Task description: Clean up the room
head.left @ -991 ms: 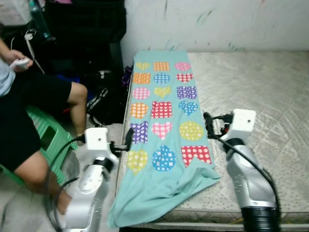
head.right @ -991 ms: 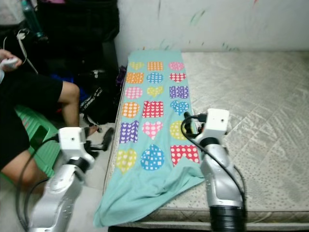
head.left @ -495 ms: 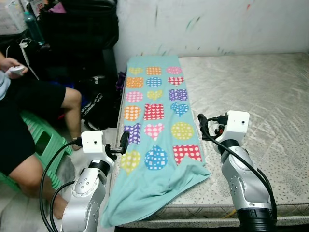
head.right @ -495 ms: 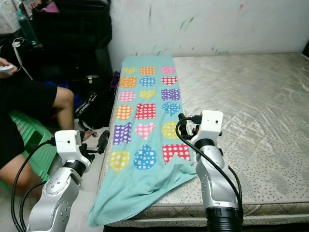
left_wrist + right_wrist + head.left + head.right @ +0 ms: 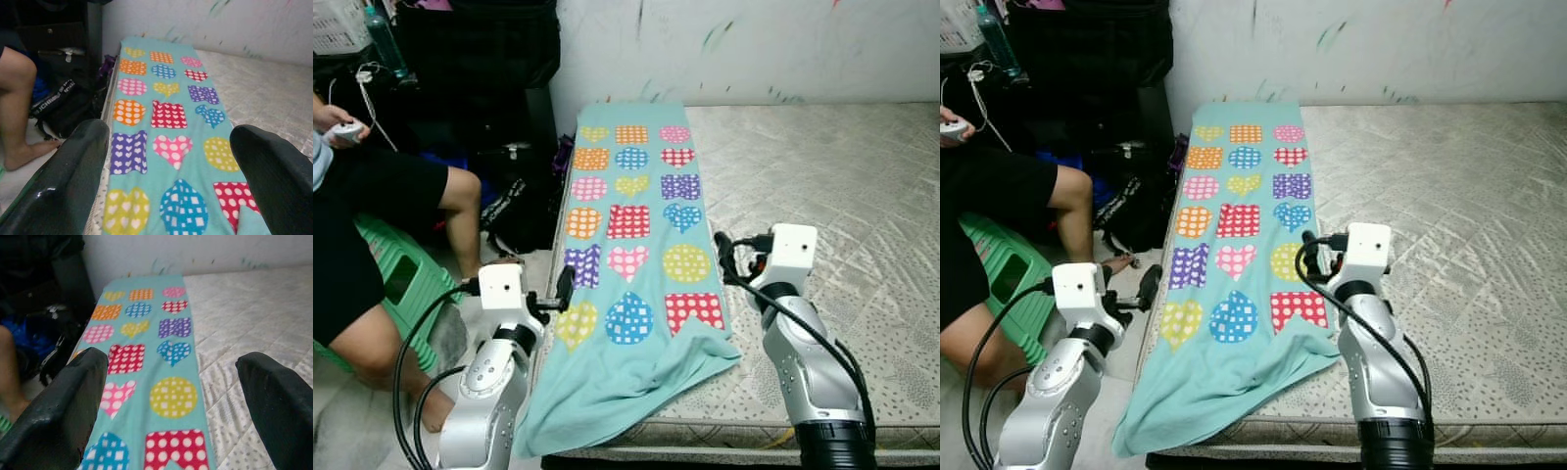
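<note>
On the bed: a turquoise blanket point(image 5: 631, 255) with coloured dotted hearts, circles and squares lies lengthwise along the left edge of the mattress point(image 5: 842, 196).
Blanket, far end: it reaches the white wall point(image 5: 754, 44).
Blanket, near end: it is wrinkled and hangs over the front left corner of the bed toward the floor.
Mattress: pale grey, quilted, bare to the right of the blanket.
Left claw point(image 5: 565, 287): it is held in the air just beside the left edge of the blanket, near the purple patch; it touches nothing.
Left claw, state: the two black fingers point(image 5: 73, 181) stand wide apart in the left wrist view, with the blanket seen between them and nothing held.
Right claw point(image 5: 722, 257): it is above the right edge of the blanket, near the yellow circle and the red patch.
Right claw, state: the fingers point(image 5: 58, 406) are spread wide in the right wrist view and hold nothing.
Beside the bed, left: a dark bag point(image 5: 519, 206) lies on the floor next to a black cabinet.
Person: a person point(image 5: 372, 225) in black shorts sits on a green stool point(image 5: 401, 279) and holds a white controller point(image 5: 350, 128) in one hand.
</note>
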`<state>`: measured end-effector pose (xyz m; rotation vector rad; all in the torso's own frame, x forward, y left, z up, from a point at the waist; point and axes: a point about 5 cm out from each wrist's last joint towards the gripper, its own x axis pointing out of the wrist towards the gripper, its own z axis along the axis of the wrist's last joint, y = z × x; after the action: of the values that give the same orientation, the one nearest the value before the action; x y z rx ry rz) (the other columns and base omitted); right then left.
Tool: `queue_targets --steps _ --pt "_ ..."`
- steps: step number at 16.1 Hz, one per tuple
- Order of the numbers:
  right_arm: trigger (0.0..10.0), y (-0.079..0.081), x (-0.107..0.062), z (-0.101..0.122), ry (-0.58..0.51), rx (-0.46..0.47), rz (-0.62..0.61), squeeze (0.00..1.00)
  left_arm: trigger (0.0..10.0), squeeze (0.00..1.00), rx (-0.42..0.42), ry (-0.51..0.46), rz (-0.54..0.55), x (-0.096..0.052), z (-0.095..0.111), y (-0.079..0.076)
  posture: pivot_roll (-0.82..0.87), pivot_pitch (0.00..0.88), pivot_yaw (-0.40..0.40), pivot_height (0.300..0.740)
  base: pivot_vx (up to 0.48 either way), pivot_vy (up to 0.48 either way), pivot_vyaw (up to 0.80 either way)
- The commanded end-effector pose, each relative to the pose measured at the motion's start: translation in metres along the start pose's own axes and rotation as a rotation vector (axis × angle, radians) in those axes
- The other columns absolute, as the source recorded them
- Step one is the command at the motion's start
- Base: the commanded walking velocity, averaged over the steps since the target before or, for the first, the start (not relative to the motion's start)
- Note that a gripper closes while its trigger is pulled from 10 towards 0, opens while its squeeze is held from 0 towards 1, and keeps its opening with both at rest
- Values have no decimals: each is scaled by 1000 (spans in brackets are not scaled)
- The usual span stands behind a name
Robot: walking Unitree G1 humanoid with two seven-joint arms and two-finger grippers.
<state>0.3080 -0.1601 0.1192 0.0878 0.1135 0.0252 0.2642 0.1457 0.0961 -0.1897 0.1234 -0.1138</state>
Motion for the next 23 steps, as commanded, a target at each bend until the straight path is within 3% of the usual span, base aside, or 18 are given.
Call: queue_targets --steps 1,5,9,15,18,23 --pt "10000 2 -3 -3 19 -3 23 0 10000 0 23 7 23 -3 0 7 -134 0 47 740 0 0 0" --pt "10000 -2 -10 -10 33 -15 30 0 10000 0 27 -1 49 -8 1 14 -133 0 47 740 0 0 0" --pt "10000 2 -8 -7 23 -26 48 0 10000 0 27 -11 31 -7 3 11 -133 0 46 740 0 0 0" --pt "10000 -5 -17 -28 112 -88 50 0 10000 0 42 28 68 -12 -3 21 -132 0 47 740 0 0 0" --pt "10000 -13 -24 -40 180 -171 64 0 10000 0 84 26 99 -22 -1 36 -127 0 46 740 0 0 0" --pt "10000 -14 -25 -46 225 -263 106 0 10000 0 86 17 79 -18 1 29 -126 0 44 740 0 0 0"
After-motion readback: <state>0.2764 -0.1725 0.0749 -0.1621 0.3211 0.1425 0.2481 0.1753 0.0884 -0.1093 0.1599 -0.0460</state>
